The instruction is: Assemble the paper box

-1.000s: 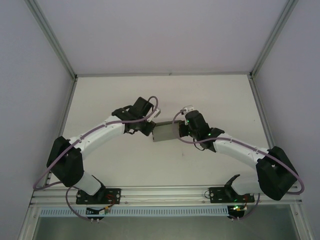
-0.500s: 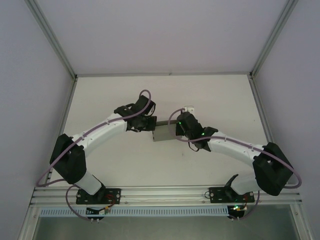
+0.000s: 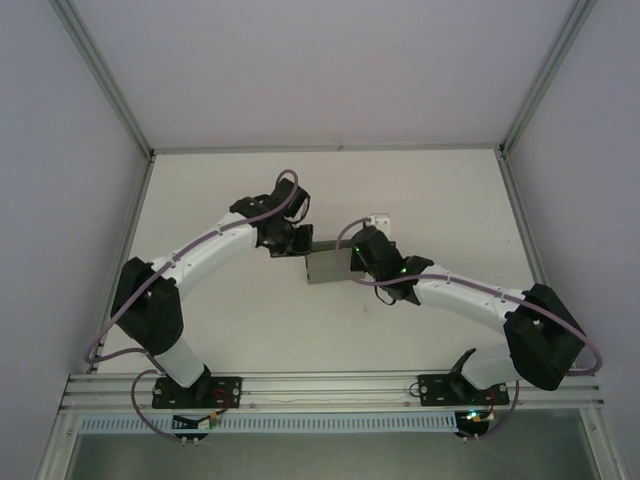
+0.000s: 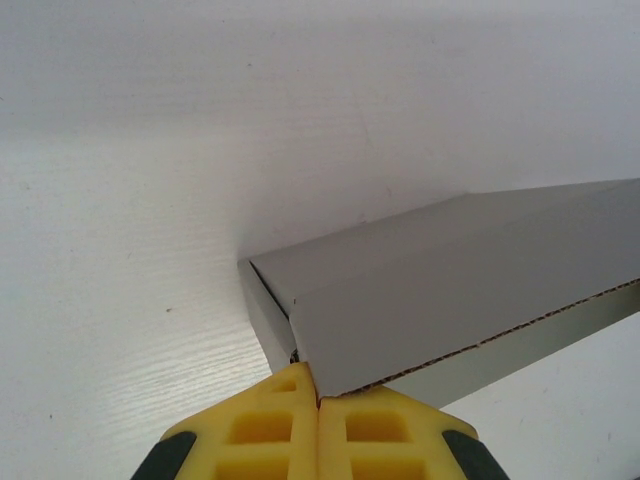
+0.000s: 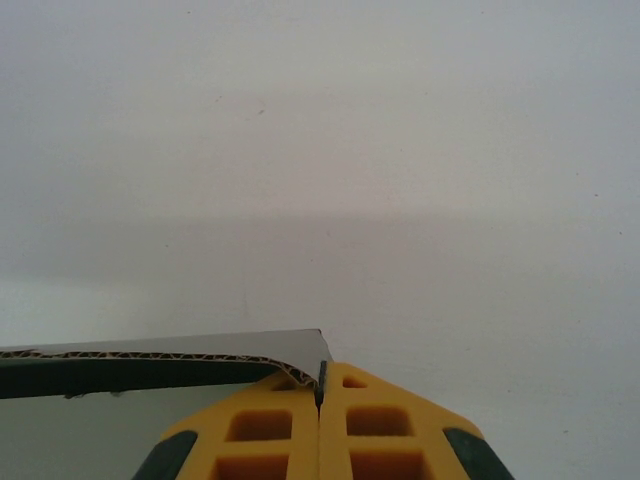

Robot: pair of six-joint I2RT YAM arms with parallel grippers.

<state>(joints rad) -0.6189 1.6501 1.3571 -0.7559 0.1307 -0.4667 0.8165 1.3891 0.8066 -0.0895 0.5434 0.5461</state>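
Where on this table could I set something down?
The far stretch of the table, beyond the arms up to the back frame, is bare, and so is the patch between the arms' bases. The middle is crowded: the left gripper and right gripper pinch the paper box.

Both arms are the same build: the left arm (image 3: 205, 245) and the right arm (image 3: 465, 292) have glossy white tube links with chunky black joint housings (image 3: 148, 315). A mauve cable (image 3: 288, 181) trails along each one. Black base plates (image 3: 197, 390), tiny green lights (image 3: 403, 268). The fingers (image 4: 260, 432) are yellow moulded blocks with rectangular pockets and dark corners.
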